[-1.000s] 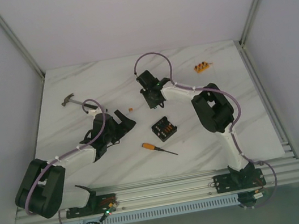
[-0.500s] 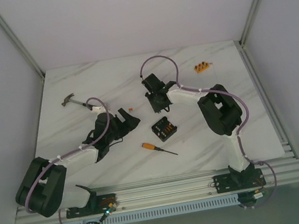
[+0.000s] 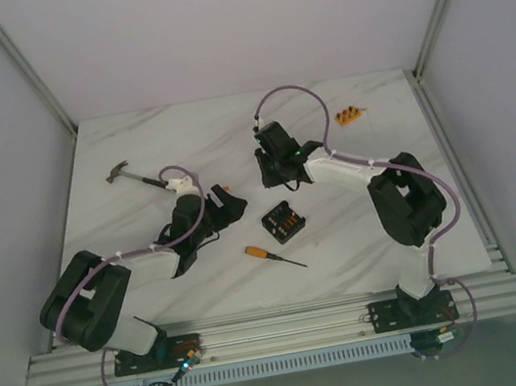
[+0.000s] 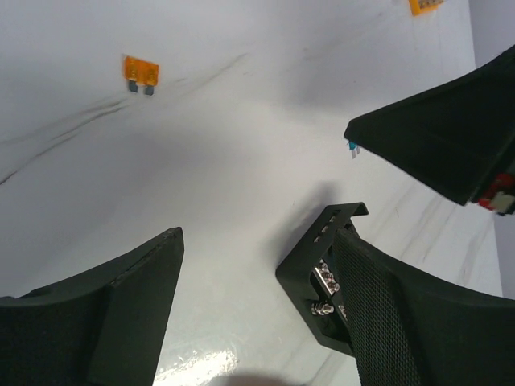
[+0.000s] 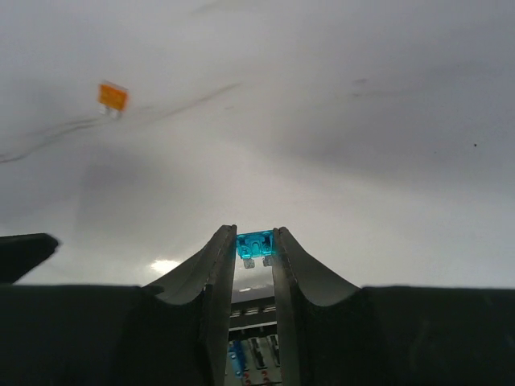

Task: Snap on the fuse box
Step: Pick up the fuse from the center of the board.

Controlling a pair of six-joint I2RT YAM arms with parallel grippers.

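**Blue fuse pinched on the right, fuse box sitting free**

Only the overhead camera gives me the whole marble table (image 3: pixel 131 145). In it the left arm (image 3: pixel 141 262) lies low and stretches toward the middle. The right arm (image 3: pixel 403 198) folds at its elbow and reaches back to the left.

The fuse box (image 3: pixel 283 221) sits on the table between the two arms, toward the near side, and neither gripper touches it. The right gripper (image 3: pixel 273 173) is just beyond it and the left gripper (image 3: pixel 228 204) is off to its left. A hammer (image 3: pixel 131 175) lies at the far left. A screwdriver (image 3: pixel 274 257) lies just in front of the box, and an orange block (image 3: pixel 348 115) is at the far right.

From overhead I cannot read the fingers; the wrist cameras settle that. The left wrist view shows the left fingers spread wide over bare table with nothing between them, and an orange fuse (image 4: pixel 140 72) lying beyond. The right wrist view shows the right fingers drawn to a narrow gap, pinching a blue fuse (image 5: pixel 256 244) at their tips.
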